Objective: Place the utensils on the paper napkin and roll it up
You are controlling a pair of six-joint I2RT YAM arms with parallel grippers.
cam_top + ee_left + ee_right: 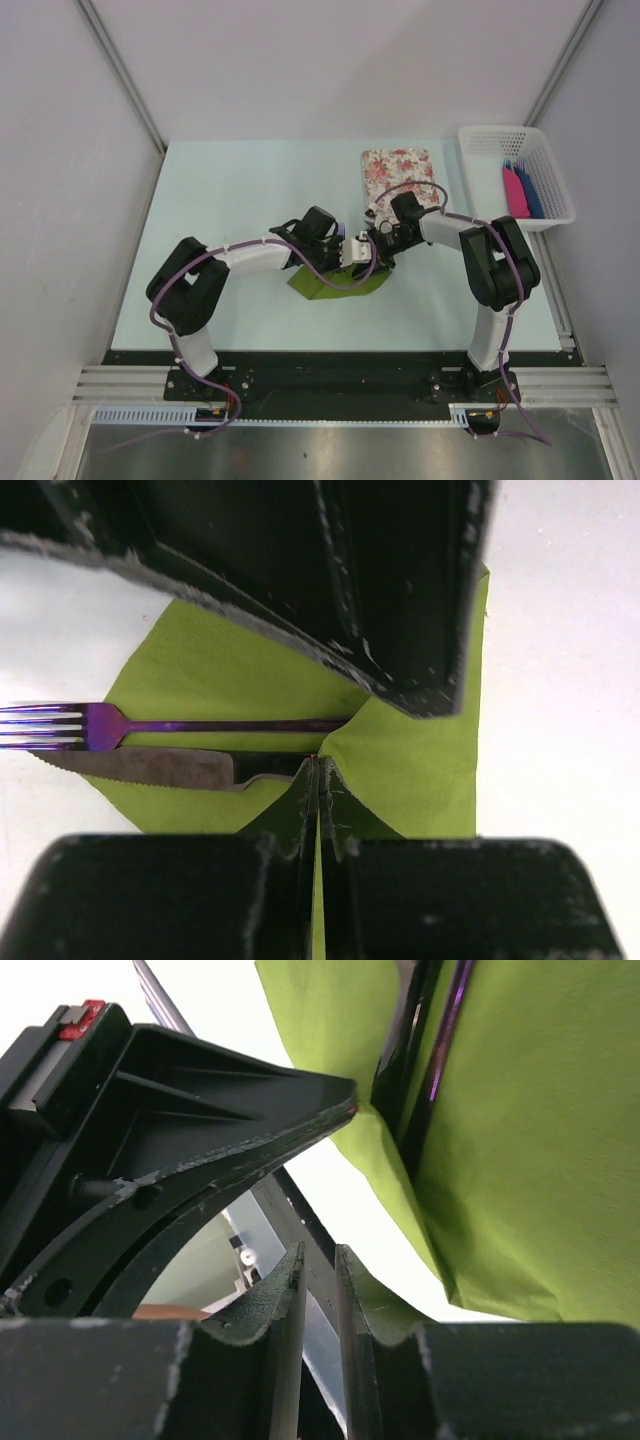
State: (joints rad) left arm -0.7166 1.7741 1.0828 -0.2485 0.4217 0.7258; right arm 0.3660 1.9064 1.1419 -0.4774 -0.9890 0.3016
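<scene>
The olive-green paper napkin [330, 285] lies at mid-table under both grippers. In the left wrist view the napkin [420, 770] is folded over the handles of a purple fork [60, 725] and a knife [150, 766], whose heads stick out on the left. My left gripper [320, 765] is shut on the raised edge of that fold; from above it [345, 250] sits just over the napkin. My right gripper [372, 250] faces it closely. In its own view its jaws [318, 1252] stand a narrow gap apart with nothing between them, beside the napkin [540, 1160] and the utensil handles [440, 1050].
A pink-and-white floral mat [398, 175] lies just behind the grippers. A white basket [480, 150] at the back right holds pink and blue flat pieces. The table's near edge runs below the napkin.
</scene>
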